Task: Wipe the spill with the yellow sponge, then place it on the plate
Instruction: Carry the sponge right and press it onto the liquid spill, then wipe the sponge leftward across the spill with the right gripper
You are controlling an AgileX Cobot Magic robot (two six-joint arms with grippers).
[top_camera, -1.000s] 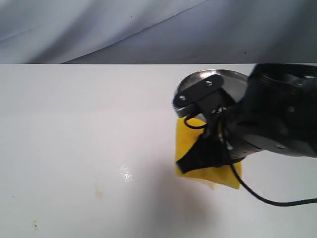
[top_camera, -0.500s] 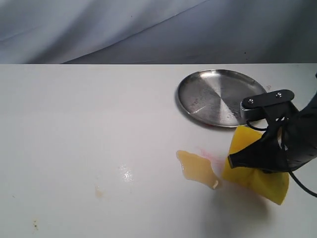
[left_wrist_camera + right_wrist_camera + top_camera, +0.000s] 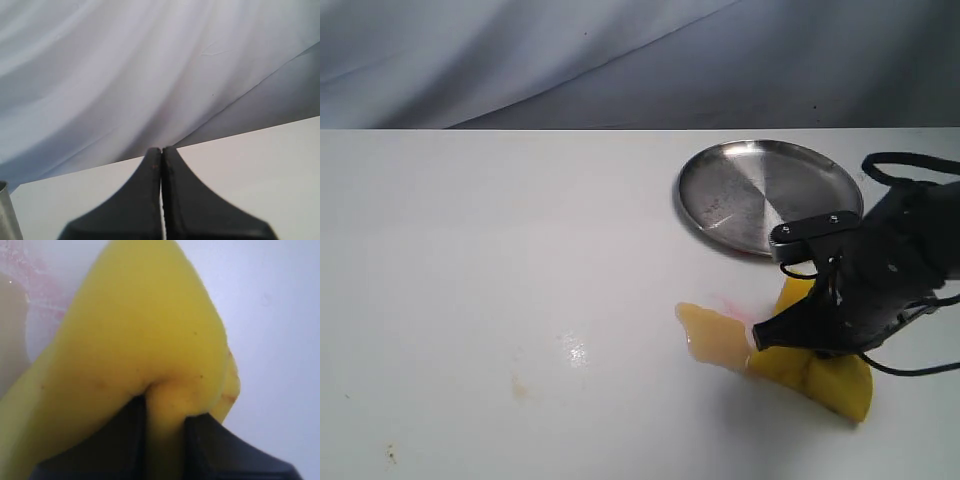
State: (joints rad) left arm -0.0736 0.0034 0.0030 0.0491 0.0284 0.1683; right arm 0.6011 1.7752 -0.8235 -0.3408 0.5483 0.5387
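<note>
Pressing down now, my right gripper (image 3: 800, 325) is clenched on the yellow sponge (image 3: 820, 378), and my wrist camera shows the foam bulging up between my fingers. So what has just changed? A second ago I was hanging over the near rim of the plate (image 3: 740, 195) with the sponge hiding whatever lay under it. Half a second ago I had swung out to the side, the sponge riding higher and only just reaching the puddle. Now I am lower, and the sponge is bent flat against the white table (image 3: 470, 300). Its leading edge touches the end of the spill (image 3: 715, 335) that lies nearest me. That spill sits just below the plate in the exterior view, close to its rim but apart from it. It looks as large as it did half a second ago, so I judge that the wiping stroke is only starting and nothing has been soaked up yet. A faint pink smear (image 3: 730, 300) lies between the puddle and the plate. My left gripper (image 3: 161, 190) is out of the exterior view. Its own camera shows its jaws pressed together on nothing, pointing at the backdrop. The count: one sponge, one amber spill, one steel plate, one pink smear, two grippers.
</note>
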